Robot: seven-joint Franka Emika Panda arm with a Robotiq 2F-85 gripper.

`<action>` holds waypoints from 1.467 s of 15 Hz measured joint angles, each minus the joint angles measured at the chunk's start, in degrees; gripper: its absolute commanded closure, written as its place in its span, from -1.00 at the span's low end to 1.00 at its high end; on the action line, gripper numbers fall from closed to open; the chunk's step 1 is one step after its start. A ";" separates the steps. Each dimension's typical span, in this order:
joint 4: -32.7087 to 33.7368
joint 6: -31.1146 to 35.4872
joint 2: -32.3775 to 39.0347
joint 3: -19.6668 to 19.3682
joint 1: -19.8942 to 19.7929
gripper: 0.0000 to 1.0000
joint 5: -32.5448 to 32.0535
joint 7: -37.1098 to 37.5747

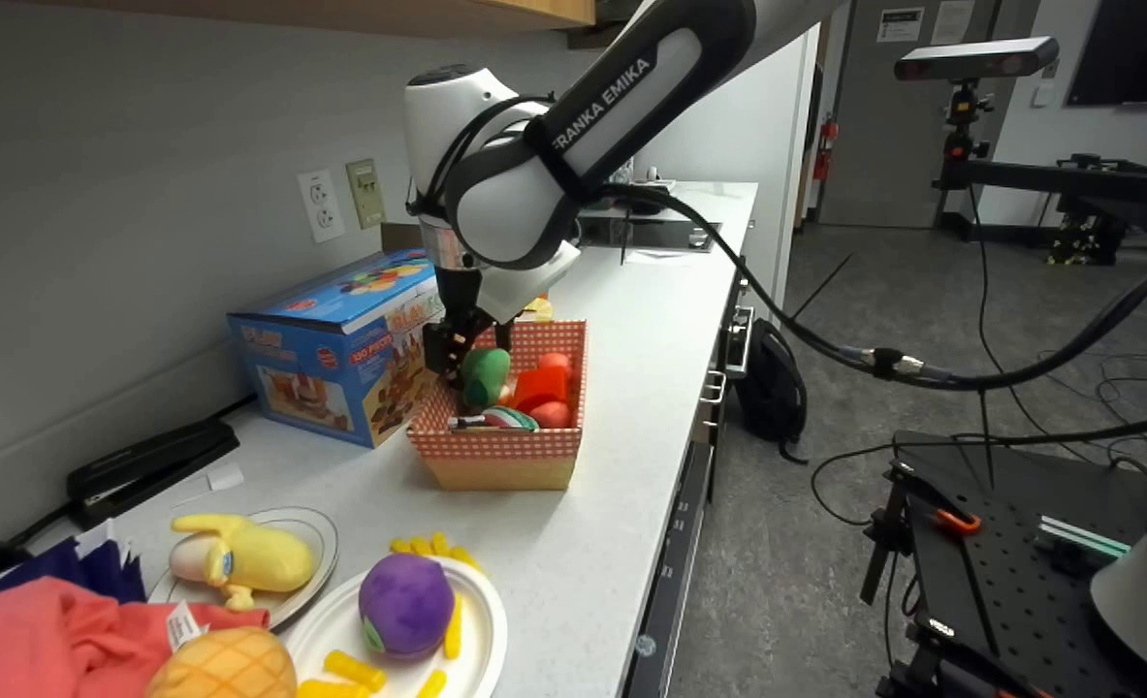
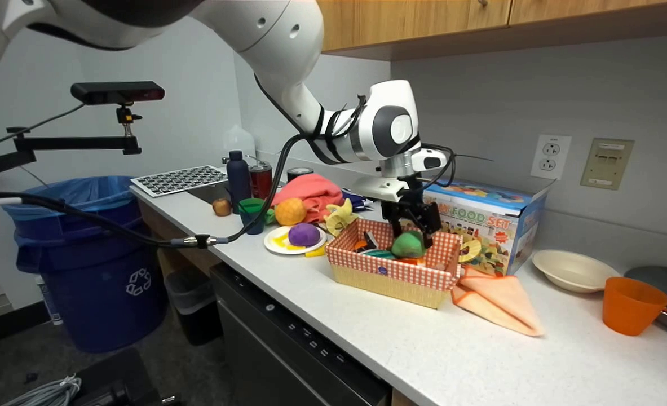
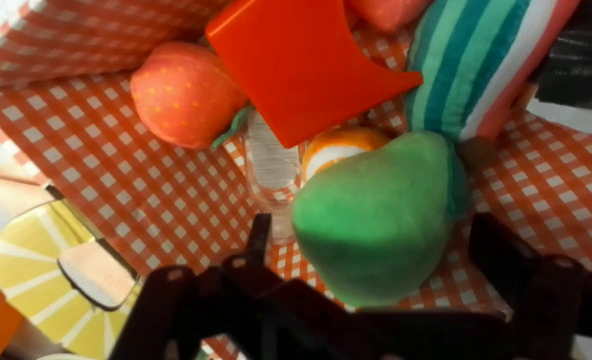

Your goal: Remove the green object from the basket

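The green object (image 3: 376, 205) is a soft, roundish green piece lying in the red-and-white checked basket (image 3: 140, 200). In both exterior views the green object (image 1: 485, 376) (image 2: 407, 246) shows near the basket's (image 1: 495, 446) (image 2: 389, 267) inner middle. My gripper (image 3: 371, 227) is open, with one finger on either side of the green object. Gaps show between the fingers and the green surface in the wrist view. In the exterior views the gripper (image 1: 471, 351) (image 2: 411, 223) points down into the basket, its fingertips partly hidden.
A red plastic piece (image 3: 311, 65), a plush strawberry (image 3: 183, 95) and a striped watermelon piece (image 3: 466, 65) lie around it in the basket. A blue box (image 1: 340, 339) stands close beside the basket. Plates (image 1: 486, 630) with toys and a peach napkin (image 2: 499, 301) are nearby.
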 measured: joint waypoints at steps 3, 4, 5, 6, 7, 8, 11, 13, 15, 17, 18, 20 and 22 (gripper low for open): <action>1.05 -0.04 1.29 0.05 0.01 -0.01 0.18 -0.04; 1.20 -0.06 1.47 0.05 0.01 0.16 0.25 -0.04; 1.32 -0.12 1.49 0.05 0.01 0.28 0.29 -0.04; 1.44 -0.19 1.44 0.04 0.01 0.43 0.30 -0.04; 1.48 -0.24 1.27 0.02 0.01 0.56 0.30 -0.04; 1.49 -0.26 1.01 0.00 0.01 0.68 0.30 -0.04; 1.38 -0.44 -0.63 -0.16 0.09 0.90 0.23 -0.04; 0.98 -0.92 -2.72 -0.21 0.26 0.93 0.08 -0.04; 0.18 -1.63 -5.29 -0.42 0.63 0.90 -0.54 -0.04; -1.45 -2.18 -8.00 -1.18 1.20 0.90 -2.81 0.04; -2.63 -2.43 -9.34 -1.71 1.49 0.90 -4.44 0.07; -5.60 -2.68 -11.79 -2.71 1.69 0.90 -7.73 0.34; -8.89 -2.78 -13.95 -3.81 1.68 0.90 -10.51 1.23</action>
